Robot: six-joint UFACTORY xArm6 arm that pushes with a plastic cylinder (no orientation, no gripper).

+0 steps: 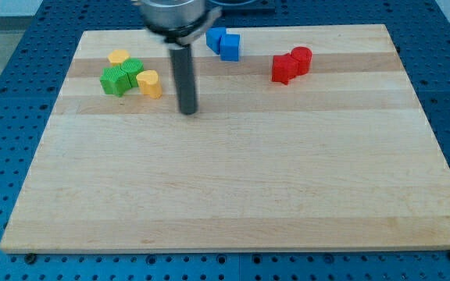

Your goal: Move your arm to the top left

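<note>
My dark rod comes down from the view's top, and my tip (188, 111) rests on the wooden board (233, 187) in its upper left part. Just left of the tip lies a yellow block (149, 83), a short gap away. Further left are two green blocks (121, 77) touching each other, with another yellow block (118, 57) just above them. Two blue blocks (223, 43) sit above and to the right of the tip, near the board's top edge. Two red blocks (291, 64) lie further to the right.
The board lies on a blue perforated table (6, 117) that shows on all sides. The arm's round grey mount (175, 16) hangs over the board's top edge.
</note>
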